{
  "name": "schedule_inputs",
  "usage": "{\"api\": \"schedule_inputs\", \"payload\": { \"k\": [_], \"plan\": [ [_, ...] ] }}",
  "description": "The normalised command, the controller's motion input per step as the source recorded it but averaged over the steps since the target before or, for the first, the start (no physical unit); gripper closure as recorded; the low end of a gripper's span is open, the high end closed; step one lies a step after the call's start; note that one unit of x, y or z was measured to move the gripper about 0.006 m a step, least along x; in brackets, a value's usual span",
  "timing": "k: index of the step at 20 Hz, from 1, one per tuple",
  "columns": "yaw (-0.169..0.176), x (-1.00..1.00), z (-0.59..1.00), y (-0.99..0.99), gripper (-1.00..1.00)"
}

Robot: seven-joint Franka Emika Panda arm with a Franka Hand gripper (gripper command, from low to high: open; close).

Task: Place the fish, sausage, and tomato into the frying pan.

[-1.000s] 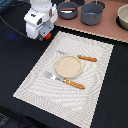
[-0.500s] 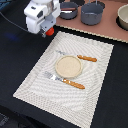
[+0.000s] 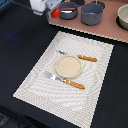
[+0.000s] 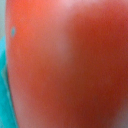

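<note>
My gripper [image 3: 51, 12] is at the top of the exterior view, a little left of centre, and is shut on the tomato [image 3: 55, 12], a small red ball held just beside the left rim of the frying pan [image 3: 68, 14]. The tomato's red skin fills the wrist view [image 4: 65, 65], so the fingers do not show there. The pan is round and dark grey and stands on the pinkish board at the back. A thin reddish stick, seemingly the sausage [image 3: 68, 8], lies inside it. The fish is not in view.
A taller grey pot [image 3: 92, 14] stands right of the pan, and a cream-coloured bowl [image 3: 123, 18] at the board's right end. Nearer, a striped placemat [image 3: 35, 82] holds a tan plate [image 3: 67, 66], a knife [image 3: 86, 58] and a fork [image 3: 66, 81].
The gripper with the tomato has moved away from the placemat toward the far edge and a little to the exterior view's right, ending next to the pan.
</note>
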Motion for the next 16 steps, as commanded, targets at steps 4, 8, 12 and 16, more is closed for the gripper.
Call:
{"api": "schedule_inputs", "payload": {
  "k": [4, 8, 12, 16],
  "plan": [
    [0.0, 0.56, 0.73, 1.0, 1.0],
    [0.0, 0.74, 0.2, 0.93, 1.0],
    [0.0, 0.71, -0.08, 0.67, 1.0],
    [0.0, 0.44, -0.27, 0.51, 1.0]
  ]
}}
